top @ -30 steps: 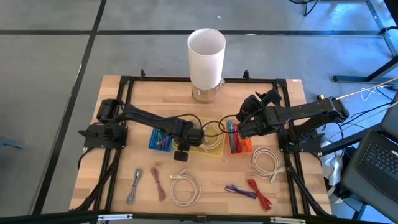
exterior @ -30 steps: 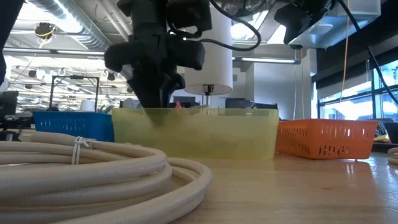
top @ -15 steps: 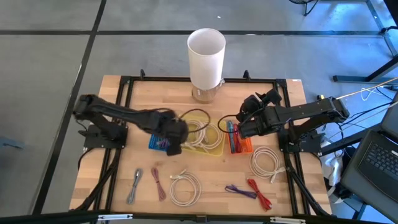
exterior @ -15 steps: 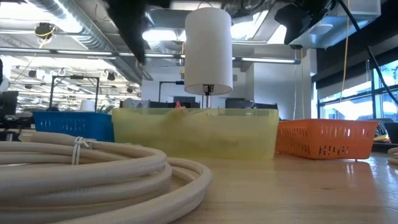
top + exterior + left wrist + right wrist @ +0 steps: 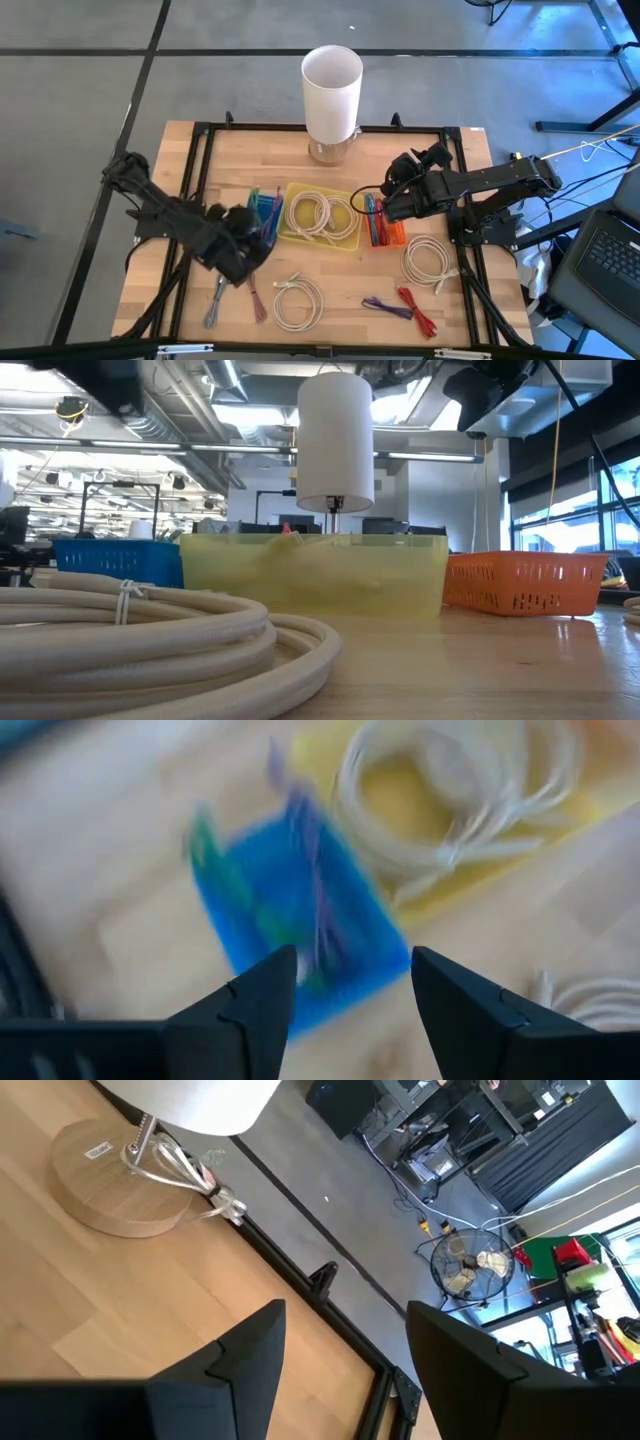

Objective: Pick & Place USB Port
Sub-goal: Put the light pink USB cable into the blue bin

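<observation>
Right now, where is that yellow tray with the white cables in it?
Seen from above, the yellow tray sits mid-table between the blue bin and the orange bin, in front of the white lamp.

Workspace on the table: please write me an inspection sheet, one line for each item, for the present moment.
Surface: wooden table in a black frame.
Job's things: yellow bin holds coiled white cables; blue bin and orange bin hold coloured cables.
Clutter: white lamp at the far edge.
Grippers: left gripper open and empty, over the table in front of the blue bin; right gripper open, empty, waiting above the orange bin.
Cables: loose white coils and; grey, pink, purple, red bundles.
Surroundings: laptop at the right; no person seen.
</observation>
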`<move>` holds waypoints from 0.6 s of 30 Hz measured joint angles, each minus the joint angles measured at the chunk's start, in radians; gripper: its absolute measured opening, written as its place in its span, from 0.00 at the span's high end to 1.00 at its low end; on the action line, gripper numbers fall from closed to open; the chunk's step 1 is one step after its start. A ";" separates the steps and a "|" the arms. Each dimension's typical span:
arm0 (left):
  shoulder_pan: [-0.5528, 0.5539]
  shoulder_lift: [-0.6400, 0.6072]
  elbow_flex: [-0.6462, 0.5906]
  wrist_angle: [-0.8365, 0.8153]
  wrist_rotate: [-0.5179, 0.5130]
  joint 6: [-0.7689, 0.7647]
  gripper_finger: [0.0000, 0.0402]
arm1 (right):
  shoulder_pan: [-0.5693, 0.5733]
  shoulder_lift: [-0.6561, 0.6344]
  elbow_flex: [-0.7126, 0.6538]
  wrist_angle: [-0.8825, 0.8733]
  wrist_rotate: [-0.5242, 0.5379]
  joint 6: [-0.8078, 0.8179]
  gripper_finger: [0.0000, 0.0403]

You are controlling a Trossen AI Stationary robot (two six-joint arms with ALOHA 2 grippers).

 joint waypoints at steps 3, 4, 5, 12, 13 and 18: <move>-0.039 0.001 -0.093 0.034 0.105 -0.208 0.53 | 0.000 0.000 0.000 0.000 0.000 -0.022 0.47; -0.048 0.001 -0.123 0.052 0.144 -0.254 0.54 | 0.000 0.000 0.000 0.000 0.005 -0.025 0.47; -0.052 0.001 -0.147 0.071 0.193 -0.267 0.54 | 0.000 0.000 0.000 0.000 0.015 -0.028 0.47; 0.022 0.000 -0.186 0.169 0.399 0.025 0.58 | -0.001 0.000 0.000 0.000 0.042 -0.047 0.47; 0.028 0.005 -0.186 0.228 0.420 0.137 0.58 | -0.001 0.000 0.000 0.000 0.042 -0.047 0.47; 0.032 0.055 -0.185 0.489 0.497 0.735 0.63 | -0.004 0.000 0.000 0.000 0.044 -0.045 0.47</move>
